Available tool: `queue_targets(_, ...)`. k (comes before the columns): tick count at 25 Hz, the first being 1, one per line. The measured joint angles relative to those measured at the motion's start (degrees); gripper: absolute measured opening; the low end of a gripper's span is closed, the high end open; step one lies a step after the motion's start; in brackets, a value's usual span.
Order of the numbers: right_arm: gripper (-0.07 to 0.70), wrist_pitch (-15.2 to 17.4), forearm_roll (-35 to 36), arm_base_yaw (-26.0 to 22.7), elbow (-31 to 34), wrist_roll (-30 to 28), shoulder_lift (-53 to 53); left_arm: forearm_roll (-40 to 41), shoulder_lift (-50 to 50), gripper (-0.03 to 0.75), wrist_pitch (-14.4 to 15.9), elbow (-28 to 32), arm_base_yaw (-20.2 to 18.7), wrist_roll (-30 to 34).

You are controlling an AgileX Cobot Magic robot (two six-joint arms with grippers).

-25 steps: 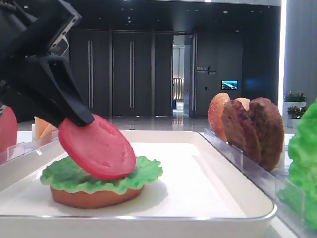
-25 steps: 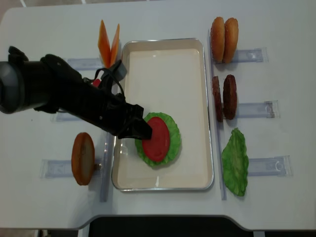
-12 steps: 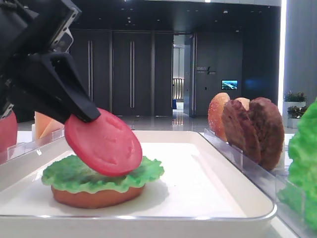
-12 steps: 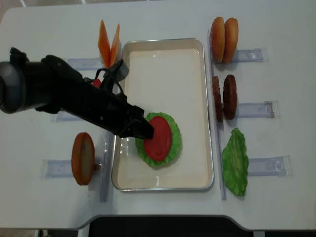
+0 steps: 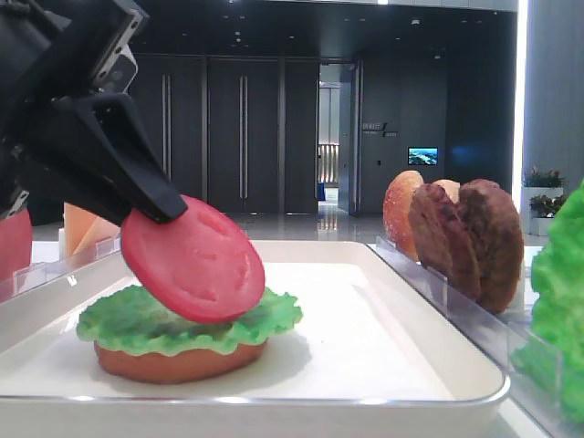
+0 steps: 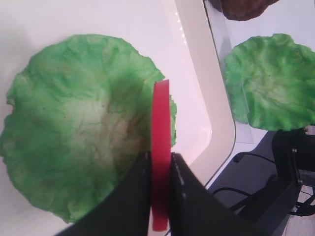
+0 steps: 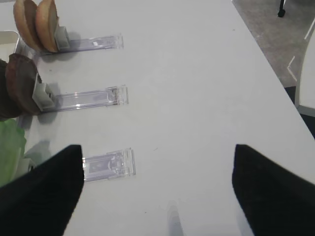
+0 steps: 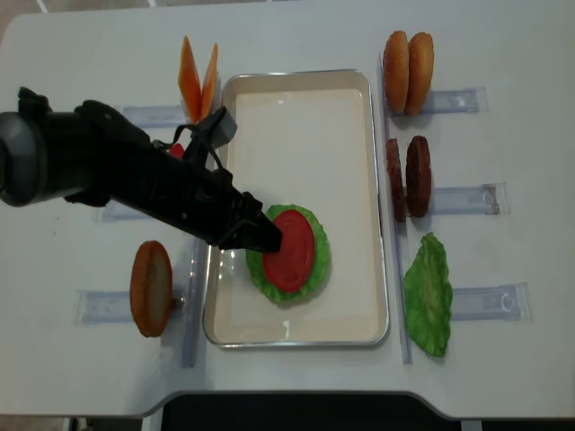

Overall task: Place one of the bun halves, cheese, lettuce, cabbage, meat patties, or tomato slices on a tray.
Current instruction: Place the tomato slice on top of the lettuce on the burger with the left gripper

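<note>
The left hand (image 8: 262, 235) has its jaws pinched tight on the rim of a tomato slice (image 5: 193, 260), and that red disc hangs tilted, its low edge just about on the lettuce (image 5: 187, 321) while the gripped edge rides high toward the left. In the left wrist view the slice (image 6: 160, 155) shows edge-on, a thin red bar standing straight out between the two dark fingers (image 6: 135, 196), with the green leaf spread directly beneath it. So here is the relation that matters: the stack lies right under the slice, lettuce over a bun half (image 5: 178, 362), sitting in the near part of the tray (image 8: 296, 79), and the disc's flat face leans over toward the right side of that stack. My read is that the slice needs to tip flat and be let go, centred on the leaf; released while this steep, it could slide off toward the tray floor. The right hand (image 7: 157, 187) is far off over bare bench (image 7: 197, 73), its fingers spread wide with nothing between them, beside the clear holder strips (image 7: 93, 98), so the left arm is plainly the one on this job.
</note>
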State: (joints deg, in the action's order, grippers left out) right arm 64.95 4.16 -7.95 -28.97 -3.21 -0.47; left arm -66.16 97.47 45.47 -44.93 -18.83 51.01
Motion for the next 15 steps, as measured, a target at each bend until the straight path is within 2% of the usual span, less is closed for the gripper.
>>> queue_targets(6,0.581,0.0,0.0,0.0,0.0,0.0,0.0,1.33,0.0,0.058,-1.43,0.0,0.0,0.13)
queue_targets(15,0.581,0.0,0.0,0.0,0.0,0.0,0.0,2.3,0.0,0.058,-1.69,0.0,0.0,0.13)
